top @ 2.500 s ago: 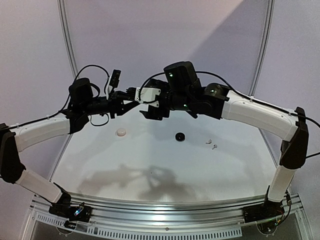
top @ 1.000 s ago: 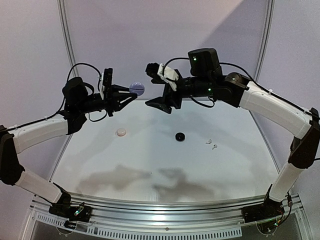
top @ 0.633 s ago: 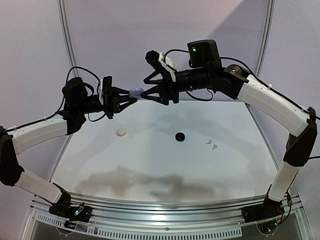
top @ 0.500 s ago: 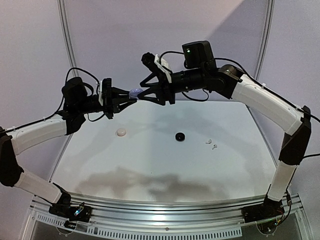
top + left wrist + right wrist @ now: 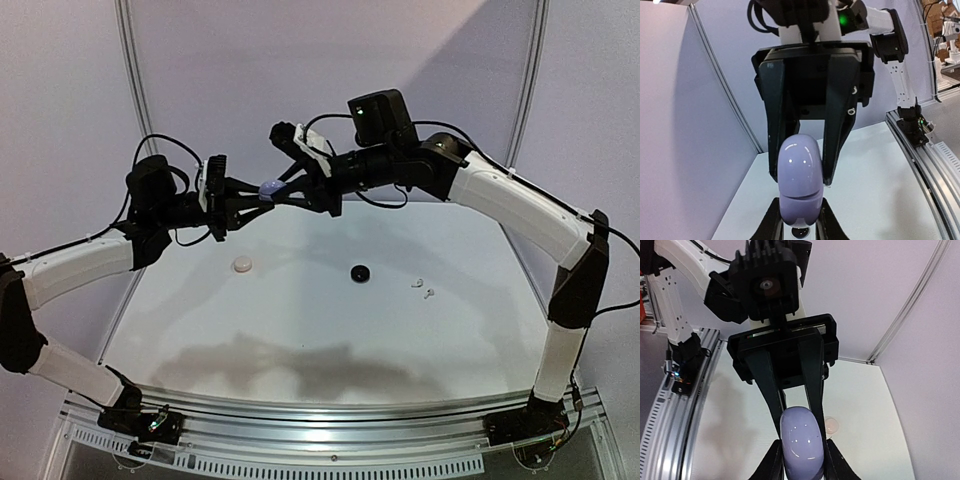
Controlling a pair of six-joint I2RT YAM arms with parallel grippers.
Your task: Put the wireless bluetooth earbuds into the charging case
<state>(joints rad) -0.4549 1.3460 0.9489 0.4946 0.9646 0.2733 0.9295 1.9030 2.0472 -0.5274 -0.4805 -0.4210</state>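
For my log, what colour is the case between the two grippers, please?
Pale, glossy lavender: the case shows best in the left wrist view.

The rounded lavender plastic case [image 5: 799,175] is smooth and glossy, with bright highlights. The right end effector [image 5: 801,180] has matt black plastic fingers [image 5: 776,115]. The white bench [image 5: 300,320] is smooth, faintly reflective.

Robot lab cell, likely: white table [image 5: 320,330], pale panel walls [image 5: 300,80], aluminium rail [image 5: 330,421] along bottom edge; cardboard boxes [image 5: 934,8] upper right.
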